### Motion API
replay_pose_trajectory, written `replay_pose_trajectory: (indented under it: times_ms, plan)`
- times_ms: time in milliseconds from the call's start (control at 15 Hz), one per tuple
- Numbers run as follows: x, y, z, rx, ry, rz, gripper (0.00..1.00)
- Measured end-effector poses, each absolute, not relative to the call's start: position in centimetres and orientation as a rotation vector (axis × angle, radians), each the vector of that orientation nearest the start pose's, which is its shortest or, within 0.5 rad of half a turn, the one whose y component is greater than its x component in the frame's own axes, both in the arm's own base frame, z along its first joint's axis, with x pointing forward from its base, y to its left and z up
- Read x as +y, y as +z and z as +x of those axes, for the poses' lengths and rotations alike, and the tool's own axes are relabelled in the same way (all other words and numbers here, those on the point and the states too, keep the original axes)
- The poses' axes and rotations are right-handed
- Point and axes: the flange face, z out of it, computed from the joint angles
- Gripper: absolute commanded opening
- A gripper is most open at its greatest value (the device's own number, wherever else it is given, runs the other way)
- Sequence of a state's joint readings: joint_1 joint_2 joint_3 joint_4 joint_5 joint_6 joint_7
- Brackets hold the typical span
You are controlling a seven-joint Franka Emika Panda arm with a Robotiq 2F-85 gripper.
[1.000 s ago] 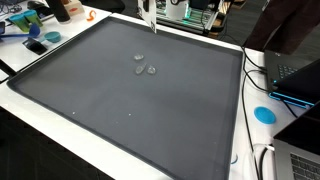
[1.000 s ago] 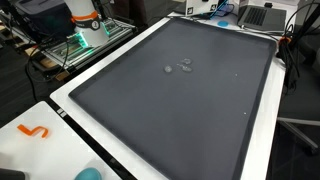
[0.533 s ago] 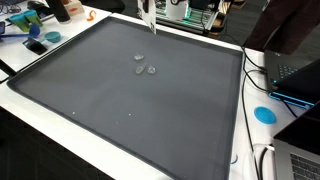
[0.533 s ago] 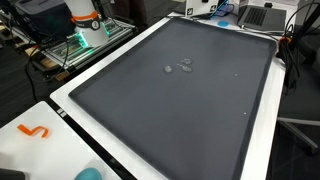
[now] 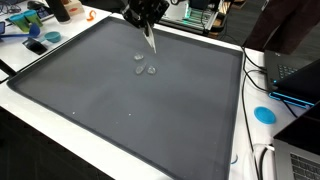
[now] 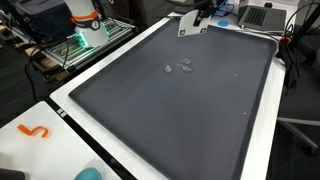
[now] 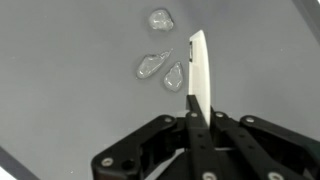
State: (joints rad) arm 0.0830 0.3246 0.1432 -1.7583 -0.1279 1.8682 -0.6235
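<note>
Near the far edge of a large dark grey matte mat [image 5: 130, 120] [image 6: 170, 110], a black end effector [image 5: 146, 22] [image 6: 197, 17] [image 7: 195, 118], jaws pressed together on a thin white flat strip [image 5: 148, 38] [image 6: 187, 25] [image 7: 197, 65], smooth, stiff-looking and widening to a broad, nearly straight edge. Just inward of that edge on the mat, three small clear glossy teardrop-shaped pieces [image 5: 143, 66] [image 6: 181, 67] [image 7: 152, 65], close together in a loose cluster; in the wrist view, one apart from the other two and the nearest just beside the strip. The strip's end hangs above the mat, not touching it. Mat surface even and dull, with a raised rim and a few pale specks. Under the mat, a white worktop [image 5: 60, 125] [image 6: 60, 140] showing as a border around it. Off one mat corner, a flat blue round disc [image 5: 264, 114]; off another, an orange squiggle-shaped piece [image 6: 34, 131]. Beyond the mat's far edge in both exterior views, cluttered lab benches, laptops and cables, plus a white cylindrical robot base with an orange ring [image 6: 85, 20].
</note>
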Motion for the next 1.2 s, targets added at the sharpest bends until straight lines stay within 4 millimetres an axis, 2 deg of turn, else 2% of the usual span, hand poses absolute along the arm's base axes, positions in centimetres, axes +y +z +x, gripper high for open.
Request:
replay_pose_trajectory:
  times_ms: [267, 733, 933, 1200]
  plan:
    - [11.9, 32.9, 60.3, -1.400, 0.363, -2.803, 0.01]
    - [10.4, 27.5, 59.5, -1.455, 0.334, -2.800, 0.01]
    - [10.2, 26.5, 59.6, -1.489, 0.325, -2.806, 0.01]
    - [10.9, 26.6, 59.7, -1.521, 0.311, -2.801, 0.01]
